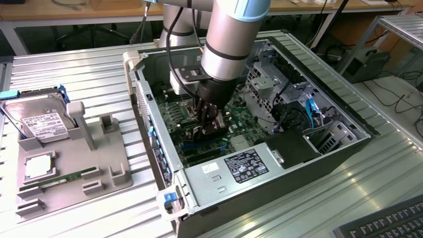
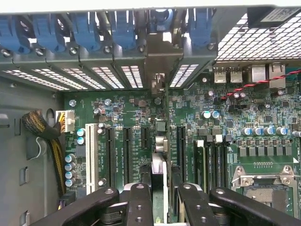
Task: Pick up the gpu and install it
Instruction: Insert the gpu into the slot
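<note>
My gripper (image 1: 209, 121) reaches down into the open computer case (image 1: 140, 84), over the green motherboard (image 1: 173, 115). In the wrist view the gripper (image 2: 160, 190) is shut on the gpu (image 2: 160, 146), a thin card seen edge-on between the two black fingers (image 2: 138, 200). The card stands upright in line with an expansion slot on the motherboard (image 2: 122, 117). Its silver bracket (image 2: 158, 59) sits against the case's rear slot openings, between the blue latches (image 2: 123, 26). I cannot tell whether the card's edge is seated in the slot.
Left of the case, a grey holder (image 1: 99, 148) carries a silver hard drive (image 1: 39, 119), a processor chip (image 1: 37, 167) and a green memory stick (image 1: 59, 178). The power supply (image 1: 244, 166) and drive cage (image 1: 271, 87) crowd the case. A keyboard (image 1: 390, 225) lies at the near right.
</note>
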`<state>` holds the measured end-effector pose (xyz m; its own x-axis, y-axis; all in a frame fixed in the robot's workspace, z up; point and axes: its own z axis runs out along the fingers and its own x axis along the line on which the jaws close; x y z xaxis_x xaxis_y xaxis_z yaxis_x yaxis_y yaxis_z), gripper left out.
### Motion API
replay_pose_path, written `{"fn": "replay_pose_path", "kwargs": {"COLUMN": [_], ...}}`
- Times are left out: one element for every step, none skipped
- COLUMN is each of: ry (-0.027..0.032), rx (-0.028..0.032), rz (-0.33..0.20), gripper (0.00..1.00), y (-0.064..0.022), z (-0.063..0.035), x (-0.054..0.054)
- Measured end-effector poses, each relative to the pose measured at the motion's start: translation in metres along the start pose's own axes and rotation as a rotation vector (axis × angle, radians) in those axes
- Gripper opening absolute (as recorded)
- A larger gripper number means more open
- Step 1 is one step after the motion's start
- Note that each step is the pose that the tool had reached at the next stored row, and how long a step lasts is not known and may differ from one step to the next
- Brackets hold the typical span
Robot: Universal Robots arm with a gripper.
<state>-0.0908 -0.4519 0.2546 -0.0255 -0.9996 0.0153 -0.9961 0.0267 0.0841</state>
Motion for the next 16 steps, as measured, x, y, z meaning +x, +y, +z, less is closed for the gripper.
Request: {"fn": "replay_pose_path", "kwargs": {"ry": [0.0000,0.0000,0.0001,0.0000,0.0001,0.0001,0.0001,0.0000,0.0001,0.0001,0.0001,0.0001,0.0001,0.0001,-0.0001,-0.0003], "rx": [0.0000,0.0000,0.0000,0.0000,0.0000,0.0000,0.0000,0.0000,0.0000,0.0000,0.0000,0.0000,0.0001,0.0000,0.0001,0.0002], "rz": [0.000,0.000,0.000,0.000,0.000,0.000,0.000,0.000,-0.001,-0.001,-0.001,-0.001,-0.001,-0.001,-0.001,-0.001], "gripper": [0.26,0.26,0.26,0.26,0.26,0.26,0.26,0.26,0.26,0.26,0.26,0.26,0.26,0.26,0.26,0.26], "y": [0.0000,0.0000,0.0002,0.0004,0.0006,0.0007,0.0009,0.0011,0.0012,0.0013,0.0014,0.0014,0.0014,0.0014,0.0014,0.0015], "z": [0.0000,0.0000,0.0000,0.0000,0.0000,0.0000,0.0000,0.0000,0.0000,0.0001,0.0001,0.0001,0.0001,0.0001,-0.0002,-0.0005], "x": [-0.0001,-0.0002,-0.0004,-0.0006,-0.0008,-0.0009,-0.0012,-0.0016,-0.0020,-0.0023,-0.0023,-0.0023,-0.0024,-0.0024,-0.0025,-0.0025]}}
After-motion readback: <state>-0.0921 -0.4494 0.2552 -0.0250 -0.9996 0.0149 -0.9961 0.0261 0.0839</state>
